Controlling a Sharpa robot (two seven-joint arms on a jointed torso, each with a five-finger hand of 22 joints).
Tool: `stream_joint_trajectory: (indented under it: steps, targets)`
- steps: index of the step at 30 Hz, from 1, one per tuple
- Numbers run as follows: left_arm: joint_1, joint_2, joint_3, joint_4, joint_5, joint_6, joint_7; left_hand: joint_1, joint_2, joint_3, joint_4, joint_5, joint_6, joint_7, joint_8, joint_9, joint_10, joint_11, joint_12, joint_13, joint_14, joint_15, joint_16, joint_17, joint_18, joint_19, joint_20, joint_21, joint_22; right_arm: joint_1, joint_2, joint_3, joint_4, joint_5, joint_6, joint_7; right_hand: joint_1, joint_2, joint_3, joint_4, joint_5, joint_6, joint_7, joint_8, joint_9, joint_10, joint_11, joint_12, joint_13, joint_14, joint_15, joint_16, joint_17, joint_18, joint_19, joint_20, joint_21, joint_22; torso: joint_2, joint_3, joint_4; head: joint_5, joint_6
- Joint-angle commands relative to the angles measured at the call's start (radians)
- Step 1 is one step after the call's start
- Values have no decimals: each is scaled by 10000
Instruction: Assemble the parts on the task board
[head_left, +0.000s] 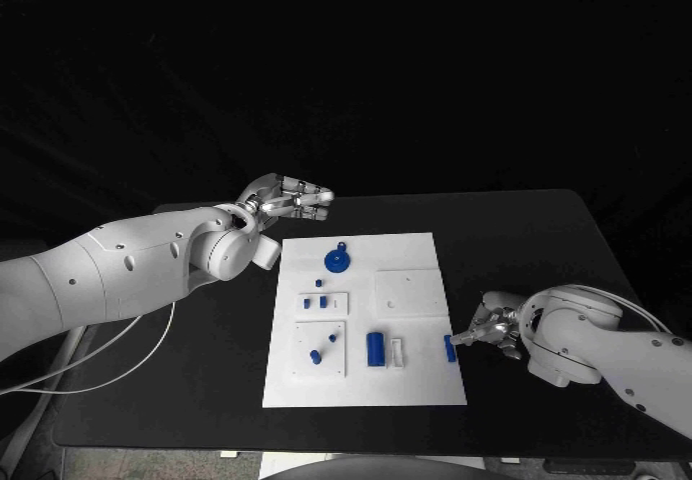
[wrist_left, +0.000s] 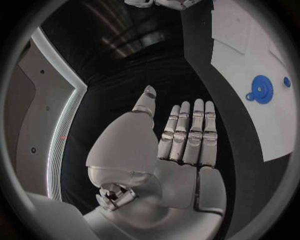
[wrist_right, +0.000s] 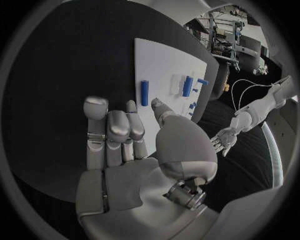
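The white task board (head_left: 361, 385) lies in the middle of the black table. On it are a blue gear (head_left: 336, 261) (wrist_left: 262, 90), a few small blue pegs (head_left: 316, 299), a blue cylinder (head_left: 376, 347) (wrist_right: 187, 86) and a tilted blue piece (head_left: 317, 354). A short blue peg (head_left: 450, 347) (wrist_right: 144, 93) lies at the board's right edge. My right hand (head_left: 492, 327) (wrist_right: 125, 145) hovers just right of that peg, fingertips close to it, nothing in its grasp. My left hand (head_left: 289, 198) (wrist_left: 169, 145) is raised beyond the board's far left corner, fingers straight, holding nothing.
A raised white square plate (head_left: 408, 292) sits on the board's right half, and a small white block (head_left: 397, 351) stands beside the blue cylinder. Bare black table (head_left: 534, 240) stretches to the right of the board and behind it.
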Motion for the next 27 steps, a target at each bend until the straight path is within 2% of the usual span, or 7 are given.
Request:
stream_joint_trajectory:
  steps: [1, 10, 19, 22, 25, 26, 27]
  targets:
    - [-1, 14, 4, 17, 0, 59, 106, -18, 87, -33, -44, 15, 35, -3, -25, 9, 44, 9, 21, 13, 69, 12, -36, -3, -136, 65, -2, 54, -13, -21, 136, -54, -115, -316, 215, -336, 1, -132, -13, 57, -85, -93, 23, -44, -21, -15, 51, -44, 89, -10, 47, -16, -3, 86, 508, 89, -34, -1, 0, -11, 6, 21, -16]
    - [-1, 20, 3, 7, 1, 115, 72, -31, 83, -29, -25, 8, 23, 0, -24, 9, 33, 14, 21, 13, 63, 13, -35, -3, -137, 59, 2, 50, -14, -56, 519, -278, -412, -296, 389, -336, -15, -336, 81, 441, -603, -231, 71, -37, -272, -50, 85, -46, 69, -14, 71, -31, -6, 114, 511, 117, -67, 1, 2, -10, 7, 61, -63]
    - [-2, 22, 1, -12, 2, 154, 41, -41, 78, -22, -5, -1, 6, 8, -25, 9, 17, 20, 20, 13, 56, 16, -35, -3, -137, 55, 4, 49, -14, -87, 739, -452, -679, -452, 689, -349, -14, -171, 39, 199, -533, -181, 70, -38, -377, -76, 86, -60, 45, -12, 75, -40, -4, 112, 504, 121, -112, 0, -1, -2, -5, 95, -96]
    - [-2, 19, 1, -10, 2, 165, 31, -41, 78, -22, -5, -1, 6, 8, -25, 9, 17, 20, 20, 13, 56, 16, -35, -3, -137, 55, 4, 49, -14, -99, 801, -474, -759, -492, 646, -339, -32, 37, 23, -120, -463, -116, 60, -39, -407, -70, 78, -42, 43, -9, 70, -50, -5, 105, 511, 119, -99, 16, -2, -2, -2, 93, -94]
    - [-2, 13, 0, -9, 2, 171, 22, -41, 78, -22, -5, -1, 6, 8, -25, 9, 17, 20, 20, 13, 56, 16, -35, -3, -137, 55, 4, 49, -14, -107, 852, -486, -817, -536, 560, -322, 96, 516, 110, -651, -424, 0, 20, -38, -418, -61, 52, -27, 48, -7, 58, -47, -1, 94, 512, 112, -105, 19, -2, 0, -3, 106, -91]
    - [-2, 10, 0, -9, 2, 173, 19, -46, 83, -16, 6, -3, -4, 11, -25, 9, 7, 22, 21, 13, 40, 21, -35, -3, -136, 50, 8, 47, -15, -111, 871, -489, -836, -556, 514, -313, 218, 709, 289, -942, -277, 51, -15, -43, -429, -60, 32, -27, 48, -7, 50, -51, -4, 82, 513, 103, -106, 18, -3, 3, -6, 110, -92]
    - [-2, 9, 0, -9, 2, 174, 16, -46, 83, -16, 6, -3, -4, 11, -25, 9, 7, 22, 21, 13, 40, 21, -35, -3, -136, 50, 8, 47, -15, -113, 883, -491, -849, -566, 484, -308, 182, 788, 350, -1107, -144, 71, -26, -46, -442, -60, 28, -29, 46, -8, 47, -55, -7, 71, 512, 98, -107, 18, -4, 4, -10, 111, -91]
